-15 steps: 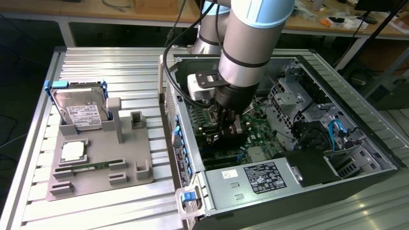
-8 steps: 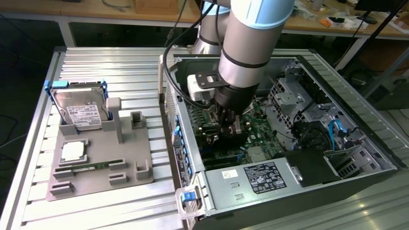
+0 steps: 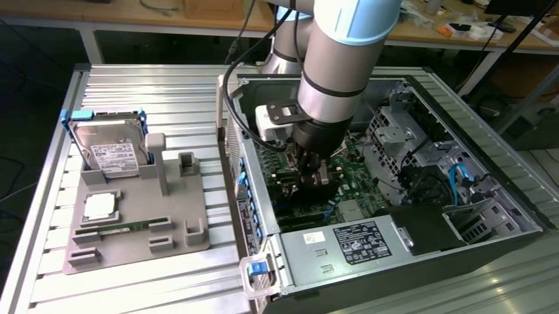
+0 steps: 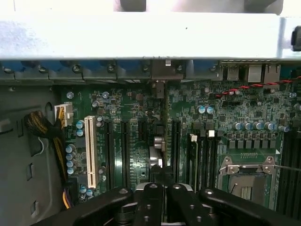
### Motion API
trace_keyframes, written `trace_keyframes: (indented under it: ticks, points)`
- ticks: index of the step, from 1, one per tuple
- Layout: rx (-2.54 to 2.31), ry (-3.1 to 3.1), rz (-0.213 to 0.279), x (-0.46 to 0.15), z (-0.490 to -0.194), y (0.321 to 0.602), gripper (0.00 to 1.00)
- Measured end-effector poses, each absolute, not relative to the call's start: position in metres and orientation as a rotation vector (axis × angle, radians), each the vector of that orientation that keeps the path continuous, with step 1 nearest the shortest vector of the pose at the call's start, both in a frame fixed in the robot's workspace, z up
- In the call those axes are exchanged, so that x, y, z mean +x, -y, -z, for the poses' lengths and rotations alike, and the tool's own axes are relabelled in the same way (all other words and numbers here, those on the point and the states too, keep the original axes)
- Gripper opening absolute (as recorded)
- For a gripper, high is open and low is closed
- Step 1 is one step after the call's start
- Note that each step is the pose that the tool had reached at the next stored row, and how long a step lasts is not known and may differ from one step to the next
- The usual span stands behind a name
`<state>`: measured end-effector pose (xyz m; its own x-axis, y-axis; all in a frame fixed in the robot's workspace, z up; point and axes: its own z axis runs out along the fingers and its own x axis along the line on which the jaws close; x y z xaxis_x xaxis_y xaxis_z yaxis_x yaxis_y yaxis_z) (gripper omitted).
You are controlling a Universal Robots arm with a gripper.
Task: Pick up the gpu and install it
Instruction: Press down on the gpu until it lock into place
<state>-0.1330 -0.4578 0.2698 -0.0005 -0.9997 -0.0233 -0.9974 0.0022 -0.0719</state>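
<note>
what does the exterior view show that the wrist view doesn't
Exterior view alone: the grey parts tray with the hard drive and green memory stick, the case's power supply, and the arm reaching into the case. Wrist view alone: the white expansion slot and empty processor socket. Both: the green motherboard and the gripper, fingers shut.

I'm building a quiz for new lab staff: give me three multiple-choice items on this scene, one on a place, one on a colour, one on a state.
1. Where is the hard drive?
A. upright in the grey holder
B. lying on the floor
C. inside the computer

2. What colour is the hard drive's frame?
A. red
B. blue
C. yellow

3. The end effector is:
A. open and empty
B. shut and empty
C. shut on a cable

Key: 1 A, it stands in the holder; 2 B, blue edges show; 3 B, it grips nothing above the motherboard.
</note>
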Motion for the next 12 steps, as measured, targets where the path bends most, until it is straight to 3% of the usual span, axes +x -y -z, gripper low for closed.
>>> trace_keyframes:
  ticks: [12]
  points:
    - [-2.171, -2.174, 0.053, -0.133, -0.286, 0.458, 0.11]
